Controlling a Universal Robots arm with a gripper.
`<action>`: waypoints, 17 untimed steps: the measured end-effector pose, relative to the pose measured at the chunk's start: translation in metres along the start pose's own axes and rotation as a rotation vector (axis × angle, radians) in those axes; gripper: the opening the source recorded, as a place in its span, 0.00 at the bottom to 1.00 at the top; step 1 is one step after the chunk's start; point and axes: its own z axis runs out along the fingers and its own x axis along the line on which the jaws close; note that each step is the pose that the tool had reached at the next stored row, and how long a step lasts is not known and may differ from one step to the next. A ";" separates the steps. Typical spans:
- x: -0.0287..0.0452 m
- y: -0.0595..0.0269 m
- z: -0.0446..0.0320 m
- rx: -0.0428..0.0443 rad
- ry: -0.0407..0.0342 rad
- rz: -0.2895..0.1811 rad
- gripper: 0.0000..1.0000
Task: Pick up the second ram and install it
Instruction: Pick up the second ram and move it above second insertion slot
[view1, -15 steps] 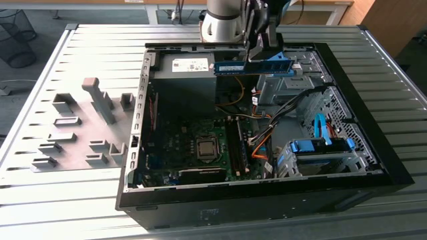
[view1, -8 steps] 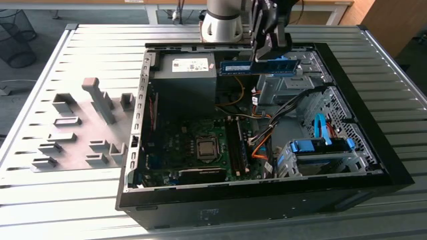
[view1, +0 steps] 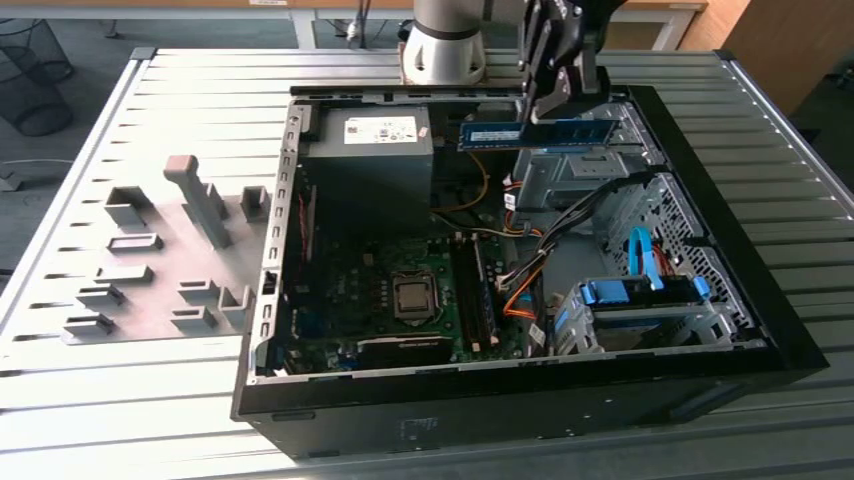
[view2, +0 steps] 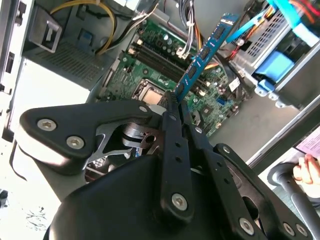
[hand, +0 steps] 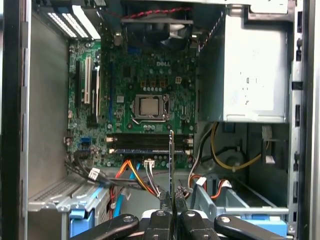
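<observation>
I am holding the second ram (view1: 541, 133) in the pincer (view1: 558, 120), which is closing tight on the stick's upper edge. It is hanging level in the upper middle of the exterior view, above the far end of the open computer case (view1: 747, 345) and well apart from the memory slots (view1: 475, 290) on the motherboard (view1: 387, 300). What is worrying me is alignment: in the first wrist view the stick is showing edge-on and lying across the slots rather than along them, so lowering it unturned would be pressing it against the slot walls. The hold on so thin a board is looking slim, and any knock could be pivoting it. The orange cables (hand: 131, 176) beside the slots could be snagging a corner on the way down. I cannot tell which way the notch is facing; reversed, forcing it would be damaging contacts.
</observation>
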 end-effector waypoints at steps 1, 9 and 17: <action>0.0000 -0.0021 0.0000 0.0000 -0.0001 0.000 0.14; 0.0000 -0.0081 0.0000 0.0000 -0.0001 0.000 0.14; -0.0005 0.0138 0.0026 0.0012 0.0023 0.000 0.14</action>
